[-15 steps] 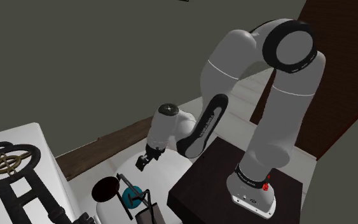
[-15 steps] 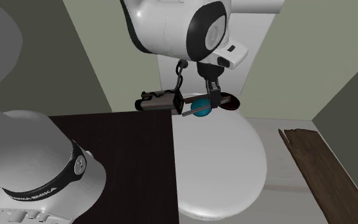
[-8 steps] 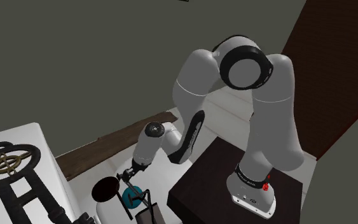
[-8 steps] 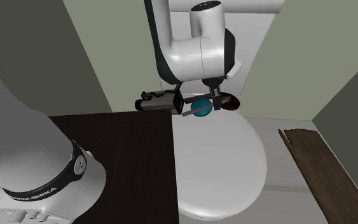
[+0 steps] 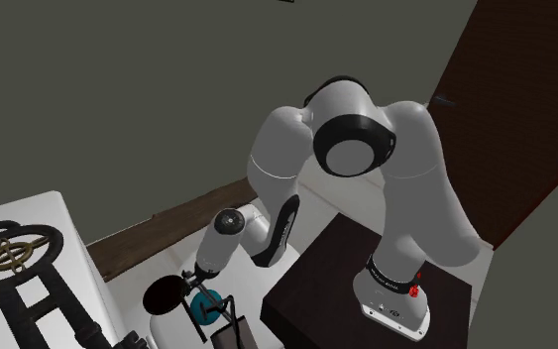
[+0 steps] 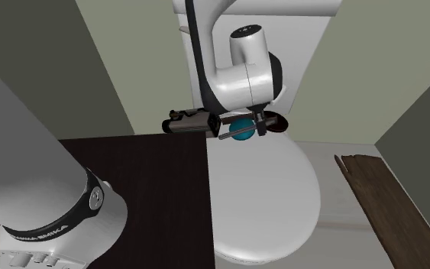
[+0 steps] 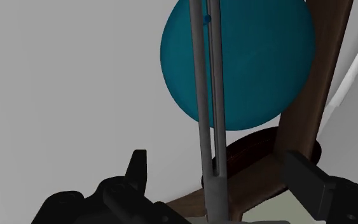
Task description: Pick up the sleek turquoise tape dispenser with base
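The tape dispenser [image 7: 238, 60] is a turquoise disc on a dark brown base, with a thin grey bar running across its face. It stands at the back of a white rounded surface [image 6: 270, 191]. In the shoulder view the tape dispenser [image 5: 204, 305] sits at the bottom edge, and in the second exterior view the tape dispenser [image 6: 241, 131] is just under the hand. My gripper [image 7: 222, 178] is open, right over it. The black fingers [image 7: 138, 170] stand wide apart on either side of the grey bar and do not touch it. The gripper [image 5: 194, 285] hangs low beneath the bent arm, and the gripper [image 6: 257, 122] reaches the disc's top.
A black boxy object [image 6: 192, 121] lies beside the dispenser, and a dark round object [image 5: 165, 294] on its other side. The dark stand [image 6: 129, 191] borders the white surface. A white cabinet with a black key ornament [image 5: 14, 263] is at the shoulder view's left. A wooden plank [image 6: 381, 206] lies on the floor.
The arm has folded down and carried the hand toward the shoulder view's lower left, onto the dispenser. The dispenser has not moved.
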Motion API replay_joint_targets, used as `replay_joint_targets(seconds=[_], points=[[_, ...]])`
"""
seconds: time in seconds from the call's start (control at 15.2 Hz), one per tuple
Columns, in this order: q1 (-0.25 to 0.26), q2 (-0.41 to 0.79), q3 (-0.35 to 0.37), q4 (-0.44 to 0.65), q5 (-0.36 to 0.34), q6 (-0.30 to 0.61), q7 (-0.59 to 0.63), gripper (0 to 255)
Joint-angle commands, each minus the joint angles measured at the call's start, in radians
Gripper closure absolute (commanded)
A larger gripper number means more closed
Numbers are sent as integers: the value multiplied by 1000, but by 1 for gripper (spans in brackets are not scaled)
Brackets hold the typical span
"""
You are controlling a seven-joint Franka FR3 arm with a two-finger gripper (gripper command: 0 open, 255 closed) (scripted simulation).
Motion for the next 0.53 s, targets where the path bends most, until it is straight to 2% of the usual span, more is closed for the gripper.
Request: replay_joint_targets(seconds=[0.0, 0.07, 0.2, 0.26, 0.46], points=[[27, 36, -25, 16, 5, 24, 13, 0], [46, 65, -43, 28, 10, 44, 21, 0], [46, 65, -43, 28, 12, 44, 20, 0], [44, 63, -42, 27, 11, 44, 19, 255], [45, 64, -44, 27, 11, 45, 19, 255]])
